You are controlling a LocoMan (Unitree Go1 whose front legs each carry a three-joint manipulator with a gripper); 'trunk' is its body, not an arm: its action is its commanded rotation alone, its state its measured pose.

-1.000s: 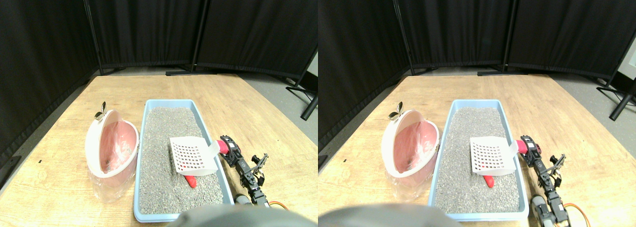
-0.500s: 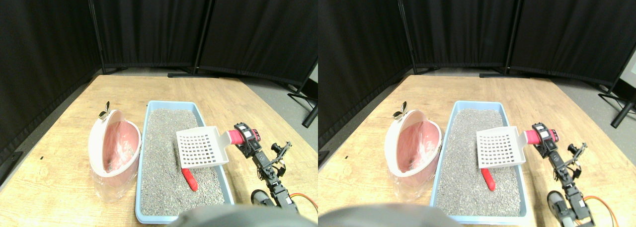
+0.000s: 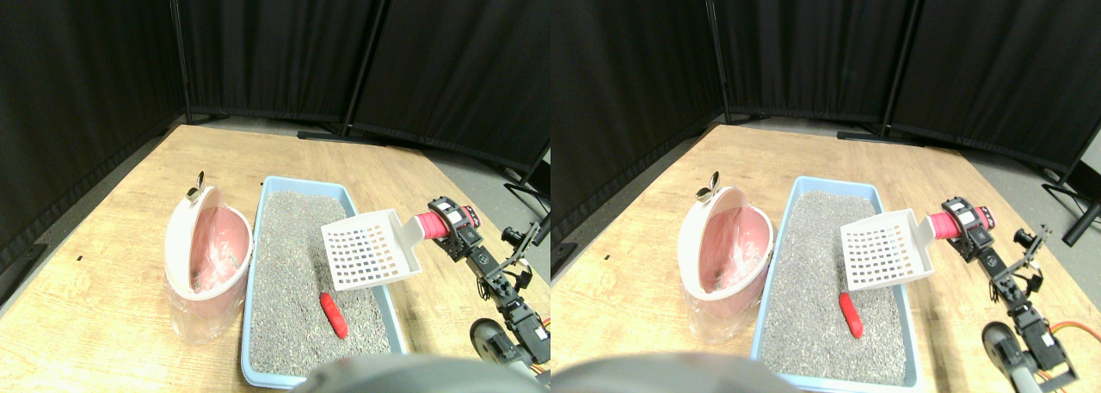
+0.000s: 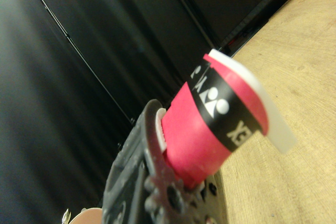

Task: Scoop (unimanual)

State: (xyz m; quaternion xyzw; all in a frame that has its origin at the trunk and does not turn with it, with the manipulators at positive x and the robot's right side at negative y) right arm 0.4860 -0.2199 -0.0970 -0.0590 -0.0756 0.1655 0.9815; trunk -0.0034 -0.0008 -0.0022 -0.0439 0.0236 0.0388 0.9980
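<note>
A: Where's the scoop?

B: White slotted scoop [image 3: 372, 254] is up in the air over the right side of the blue litter tray [image 3: 254, 303], tilted, nothing in it that I can see. Red-wrapped handle [image 3: 427, 224] sticks out past the tray's right rim.

A: Hand?

B: Right hand [image 3: 447, 222] is clamped on that handle. Wrist view shows the red wrap [image 4: 210, 124] seated against the dark jaw frame [image 4: 139, 177].

A: Target?

B: Red oblong piece [image 3: 334, 314] lies on the grey litter [image 3: 292, 264] in the near part of the tray, below the scoop and apart from it.

A: Bin?

B: Pink-lined white bin [image 3: 206, 251] stands just left of the tray, touching or nearly touching its left wall, opening tipped toward the tray. Clear bag around its base. Small metal clip [image 3: 198, 187] at its far rim.

A: Surface?

B: Wooden desk [image 3: 103, 273], black curtains [image 3: 284, 49] behind.
</note>
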